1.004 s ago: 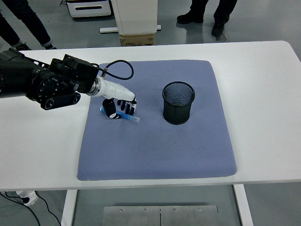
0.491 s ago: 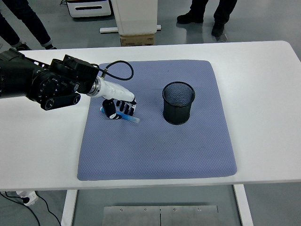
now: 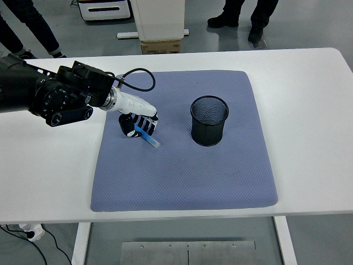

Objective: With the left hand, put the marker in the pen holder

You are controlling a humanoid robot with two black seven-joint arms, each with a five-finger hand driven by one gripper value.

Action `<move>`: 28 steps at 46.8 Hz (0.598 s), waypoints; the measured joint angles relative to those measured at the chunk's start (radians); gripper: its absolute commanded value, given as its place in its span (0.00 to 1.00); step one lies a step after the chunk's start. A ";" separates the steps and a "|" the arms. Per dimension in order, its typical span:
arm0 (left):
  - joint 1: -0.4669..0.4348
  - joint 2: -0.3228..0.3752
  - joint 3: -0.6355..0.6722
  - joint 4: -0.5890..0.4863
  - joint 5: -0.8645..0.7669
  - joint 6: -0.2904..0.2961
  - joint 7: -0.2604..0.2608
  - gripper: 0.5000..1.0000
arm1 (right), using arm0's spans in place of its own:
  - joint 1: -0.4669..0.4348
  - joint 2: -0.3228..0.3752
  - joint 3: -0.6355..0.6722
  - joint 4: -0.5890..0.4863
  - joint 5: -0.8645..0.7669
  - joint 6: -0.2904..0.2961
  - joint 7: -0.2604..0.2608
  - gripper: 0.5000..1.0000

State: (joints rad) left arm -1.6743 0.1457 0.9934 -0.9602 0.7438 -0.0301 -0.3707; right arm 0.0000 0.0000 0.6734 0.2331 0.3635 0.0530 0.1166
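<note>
From my end I see the left hand gripping the blue marker over the mat, left of the mesh pen holder.

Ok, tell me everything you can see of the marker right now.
The marker is a slim blue stick with a paler, whitish tip pointing down and to the right. It looks like plastic. The left hand is closed around its upper end, so only the lower part shows. It sits tilted over the blue mat, left of the black mesh pen holder and apart from it. Whether the tip touches the mat cannot be told.
</note>
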 measured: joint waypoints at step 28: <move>-0.031 0.011 -0.033 0.020 -0.064 -0.003 -0.002 0.00 | 0.000 0.000 0.000 0.000 0.000 0.000 0.000 1.00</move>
State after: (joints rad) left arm -1.7051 0.1564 0.9608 -0.9398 0.6795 -0.0335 -0.3728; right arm 0.0000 0.0000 0.6734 0.2331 0.3635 0.0525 0.1166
